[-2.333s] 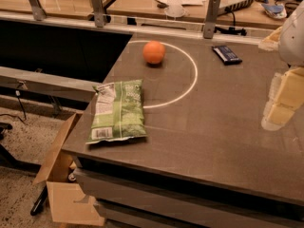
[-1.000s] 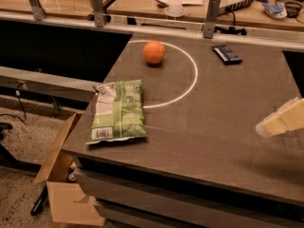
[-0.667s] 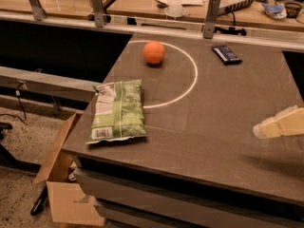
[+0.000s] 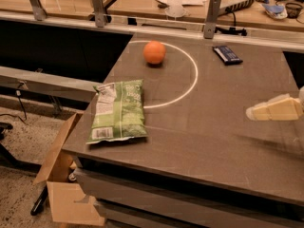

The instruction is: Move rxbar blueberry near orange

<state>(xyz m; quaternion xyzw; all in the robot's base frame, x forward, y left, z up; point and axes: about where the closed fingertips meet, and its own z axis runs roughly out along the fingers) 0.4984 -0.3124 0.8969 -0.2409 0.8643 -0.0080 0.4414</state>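
Note:
The rxbar blueberry (image 4: 227,54) is a small flat dark navy bar lying near the far right of the table, just right of the white circle line. The orange (image 4: 154,52) sits inside the circle at the far middle, well left of the bar. My gripper (image 4: 275,109) comes in from the right edge as a pale wedge, above the table's right side, in front of the bar and apart from it. It holds nothing that I can see.
A large green chip bag (image 4: 118,110) lies at the table's left front edge. The grey table (image 4: 204,127) has a white circle line (image 4: 194,80). Metal posts (image 4: 211,16) and a rail run along the far edge. A cardboard box (image 4: 61,184) stands on the floor at lower left.
My gripper has dropped from high at the right edge to lower over the table and edged a little leftward. The bar, orange and bag have not moved.

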